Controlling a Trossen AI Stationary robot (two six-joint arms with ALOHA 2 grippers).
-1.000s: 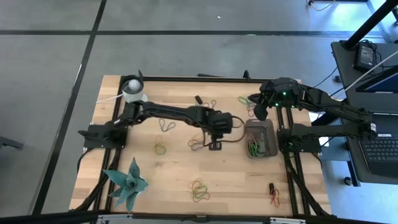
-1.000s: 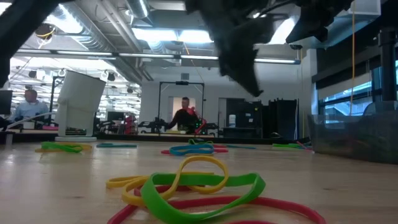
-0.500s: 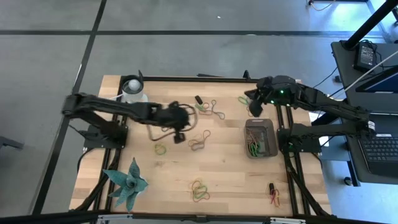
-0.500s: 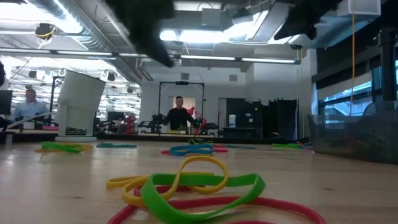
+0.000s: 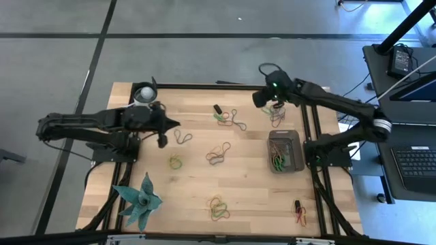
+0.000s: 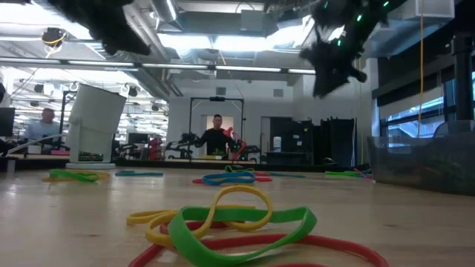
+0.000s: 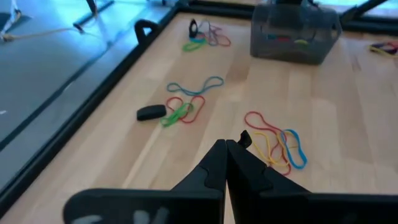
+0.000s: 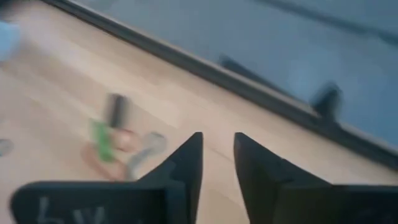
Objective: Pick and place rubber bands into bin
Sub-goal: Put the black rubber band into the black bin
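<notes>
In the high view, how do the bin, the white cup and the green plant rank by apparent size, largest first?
1. Green plant
2. Bin
3. White cup
The order looks clear; the black oblong piece is smaller than all three.

no readable text, labels, numbers or signs anywhere

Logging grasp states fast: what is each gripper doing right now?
Left gripper: shut, holding nothing, above the table's left side.
Right gripper: open, nothing between its fingers, near the table's far edge.
</notes>
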